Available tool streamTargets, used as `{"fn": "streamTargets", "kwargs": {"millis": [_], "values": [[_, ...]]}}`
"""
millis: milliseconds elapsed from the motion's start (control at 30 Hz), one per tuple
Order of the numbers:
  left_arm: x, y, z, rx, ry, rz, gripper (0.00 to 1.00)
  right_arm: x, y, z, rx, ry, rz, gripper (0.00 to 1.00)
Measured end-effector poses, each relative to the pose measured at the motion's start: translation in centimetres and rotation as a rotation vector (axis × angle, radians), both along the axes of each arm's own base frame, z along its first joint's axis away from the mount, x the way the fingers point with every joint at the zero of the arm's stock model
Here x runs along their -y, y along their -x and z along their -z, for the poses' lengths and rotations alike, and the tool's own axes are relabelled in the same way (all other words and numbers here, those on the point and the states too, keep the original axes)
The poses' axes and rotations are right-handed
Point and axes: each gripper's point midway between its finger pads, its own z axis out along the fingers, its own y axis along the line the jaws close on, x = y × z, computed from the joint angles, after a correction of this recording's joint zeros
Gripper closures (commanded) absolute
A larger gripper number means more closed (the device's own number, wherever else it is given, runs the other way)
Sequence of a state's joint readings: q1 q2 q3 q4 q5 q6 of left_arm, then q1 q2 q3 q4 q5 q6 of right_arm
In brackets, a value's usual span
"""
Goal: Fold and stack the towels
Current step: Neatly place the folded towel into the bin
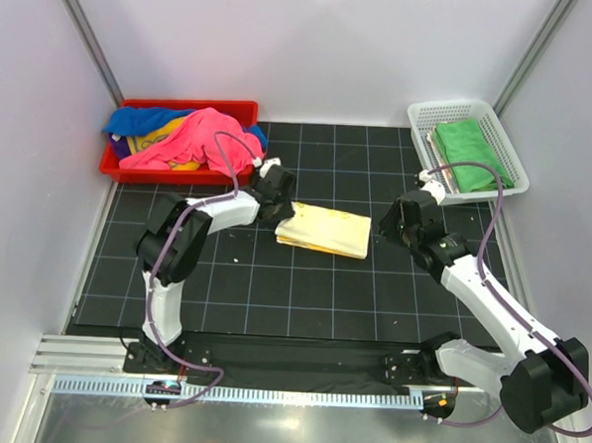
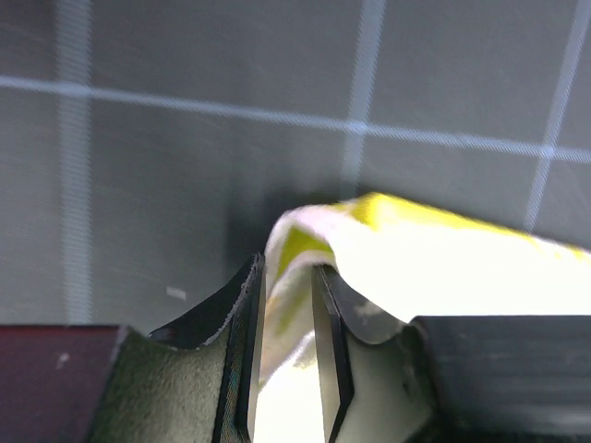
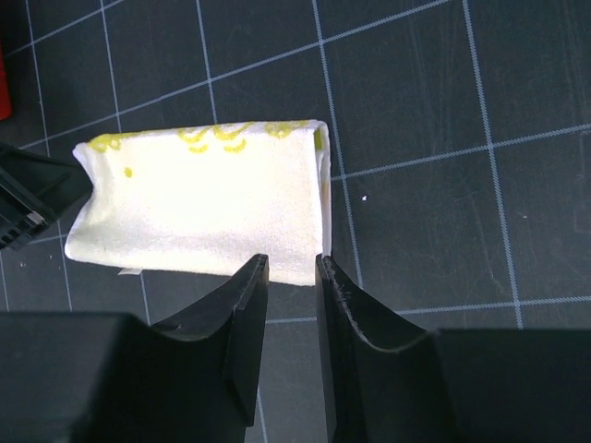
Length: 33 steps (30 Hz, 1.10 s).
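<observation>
My left gripper is clenched on one end of the folded yellow towel, cloth pinched between both fingers and bulging up past them. The towel lies mid-frame on the black grid mat in the top view. My right gripper sits just off the towel's right end, jaws a narrow slot apart, nothing in them. Upper left: red tray with a heap of pink towel over blue towel. Upper right: white basket holding a folded green towel.
</observation>
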State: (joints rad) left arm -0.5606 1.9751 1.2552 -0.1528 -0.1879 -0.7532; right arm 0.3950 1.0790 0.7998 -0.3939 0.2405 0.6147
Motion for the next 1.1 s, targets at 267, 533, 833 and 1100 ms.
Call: {"fn": "streamTargets", "kwargs": {"millis": [267, 533, 833, 1100], "values": [[7.1, 3.1, 0.0, -0.001, 0.027, 0.118, 0.70, 0.5, 0.2, -0.2, 0.004, 0.023, 0.005, 0.65], [15.3, 5.6, -0.3, 0.011, 0.089, 0.208, 0.71, 0.9, 0.4, 0.3, -0.010, 0.037, 0.012, 0.64], [19.6, 8.2, -0.3, 0.009, 0.126, 0.257, 0.66, 1.5, 1.2, 1.8, -0.053, 0.055, 0.022, 0.61], [10.4, 3.1, -0.9, -0.001, 0.084, 0.090, 0.63, 0.1, 1.1, 4.9, -0.149, 0.024, 0.005, 0.59]]}}
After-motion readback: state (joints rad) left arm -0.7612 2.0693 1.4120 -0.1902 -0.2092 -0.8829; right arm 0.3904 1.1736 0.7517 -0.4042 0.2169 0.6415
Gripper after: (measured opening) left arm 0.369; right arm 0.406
